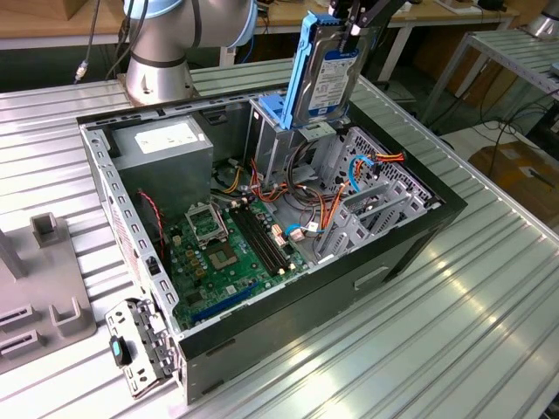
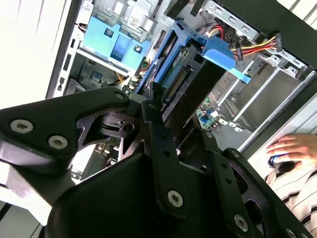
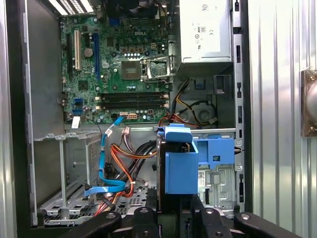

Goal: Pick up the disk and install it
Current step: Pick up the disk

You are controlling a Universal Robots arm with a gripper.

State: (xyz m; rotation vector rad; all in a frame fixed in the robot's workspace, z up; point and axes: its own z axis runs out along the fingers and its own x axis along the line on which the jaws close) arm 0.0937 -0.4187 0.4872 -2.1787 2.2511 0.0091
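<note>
Above the computer case's far end in the exterior view, the gripper is clamping the disk upright; in the second wrist view fingers are pinching its stiff metal body, suiting a heavyish, fragile drive; in the first wrist view it is hanging over the bay

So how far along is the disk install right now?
Done: the pickup. The end effector is shut on the disk, which is held upright, off the table. In hand: the disk hangs just above the drive cage of the open computer case. Left: the install itself, since the disk is not yet seated in any bay.
</note>
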